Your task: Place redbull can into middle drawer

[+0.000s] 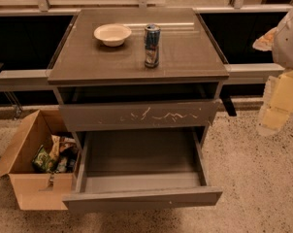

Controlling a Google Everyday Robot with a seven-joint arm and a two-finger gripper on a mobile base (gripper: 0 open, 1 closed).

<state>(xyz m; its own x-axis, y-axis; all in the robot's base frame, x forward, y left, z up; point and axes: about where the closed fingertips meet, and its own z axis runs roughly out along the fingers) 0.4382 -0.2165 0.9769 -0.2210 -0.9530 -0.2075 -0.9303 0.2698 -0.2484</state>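
Note:
The redbull can [152, 45], slim and blue-and-silver, stands upright on the grey cabinet top [185, 57], right of centre. The middle drawer [141, 199] is pulled wide open below, and its grey inside holds nothing. My gripper [277, 108] hangs in the air at the right edge of the view. It is well to the right of the cabinet, lower than the can, and touches nothing.
A shallow cream bowl [112, 34] sits left of the can on the top. The drawer front with white scratches [137, 115] is above the open drawer. An open cardboard box [30, 174] with packets stands on the floor at the left. Speckled floor lies to the right.

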